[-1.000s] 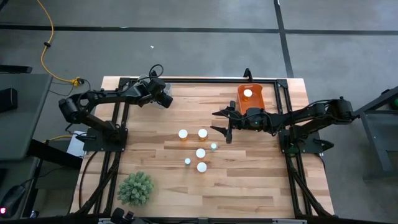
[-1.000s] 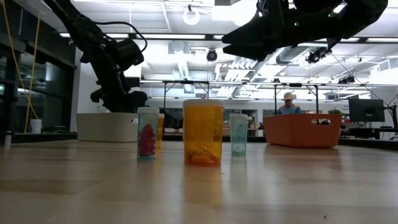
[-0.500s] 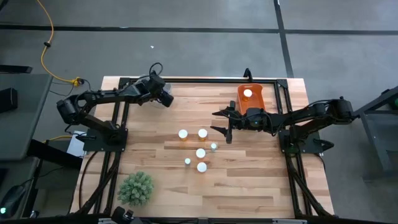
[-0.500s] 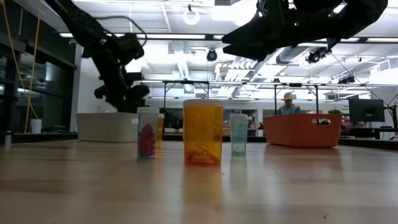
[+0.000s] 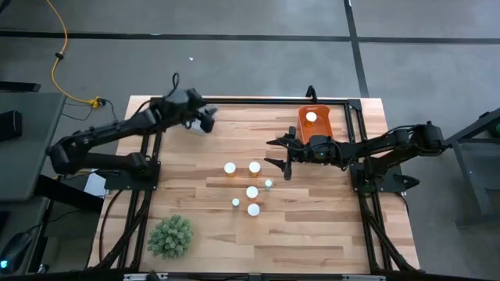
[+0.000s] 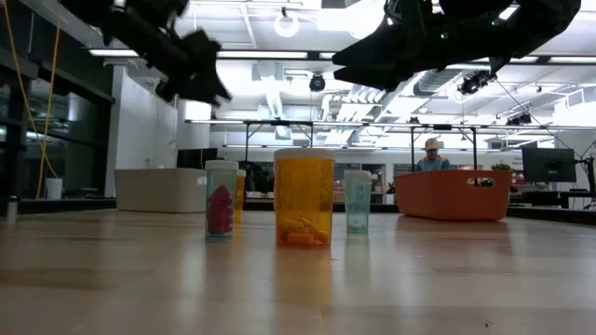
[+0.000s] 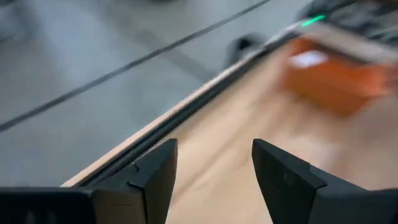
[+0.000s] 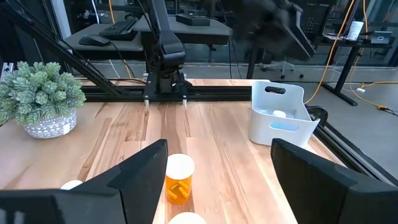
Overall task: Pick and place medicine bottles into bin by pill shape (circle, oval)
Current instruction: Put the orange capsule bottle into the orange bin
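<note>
Two open, empty grippers above a table of capped pill bottles.

Left gripper [image 5: 209, 119] raised over the table's far left corner, fingers [image 7: 155, 177] parted with nothing between them (bare wood and the table edge below). Right gripper [image 5: 278, 156] hovering beside the orange bin [image 5: 315, 125], jaws spread wide and empty, aimed toward the cluster. Six medicine bottles [image 5: 251, 192] standing upright mid-table with white caps: two side by side at the back, four more in a loose group just nearer the front edge. One more white cap inside the orange bin. White bin [image 8: 278, 114] near the far left corner, something white and round inside. Green plant [image 5: 170, 236] at the near left corner, well apart from the bottles. Person [image 6: 431, 156] in the room behind.
</note>
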Action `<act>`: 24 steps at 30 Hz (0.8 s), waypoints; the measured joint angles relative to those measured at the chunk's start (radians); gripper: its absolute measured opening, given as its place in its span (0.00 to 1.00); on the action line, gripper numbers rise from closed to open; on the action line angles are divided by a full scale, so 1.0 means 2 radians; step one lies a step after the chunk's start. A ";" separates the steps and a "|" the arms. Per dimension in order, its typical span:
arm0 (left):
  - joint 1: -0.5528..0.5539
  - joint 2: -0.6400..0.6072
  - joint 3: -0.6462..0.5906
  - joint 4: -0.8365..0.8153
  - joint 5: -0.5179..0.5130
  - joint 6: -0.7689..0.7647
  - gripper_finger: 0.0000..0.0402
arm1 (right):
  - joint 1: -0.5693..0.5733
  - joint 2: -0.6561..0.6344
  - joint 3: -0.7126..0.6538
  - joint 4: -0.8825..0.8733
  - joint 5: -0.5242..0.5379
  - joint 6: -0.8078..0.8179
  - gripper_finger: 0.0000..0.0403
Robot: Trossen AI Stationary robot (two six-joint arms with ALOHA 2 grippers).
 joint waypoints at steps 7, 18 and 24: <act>-0.116 -0.066 -0.156 0.275 0.052 0.000 0.49 | 0.000 0.000 0.000 0.000 0.000 0.000 0.69; -0.215 -0.082 -0.250 0.406 0.072 0.076 0.49 | 0.000 0.000 0.000 0.000 0.000 0.000 0.69; -0.216 -0.082 -0.250 0.408 0.070 0.081 0.49 | 0.000 0.000 0.000 0.000 0.000 0.000 0.69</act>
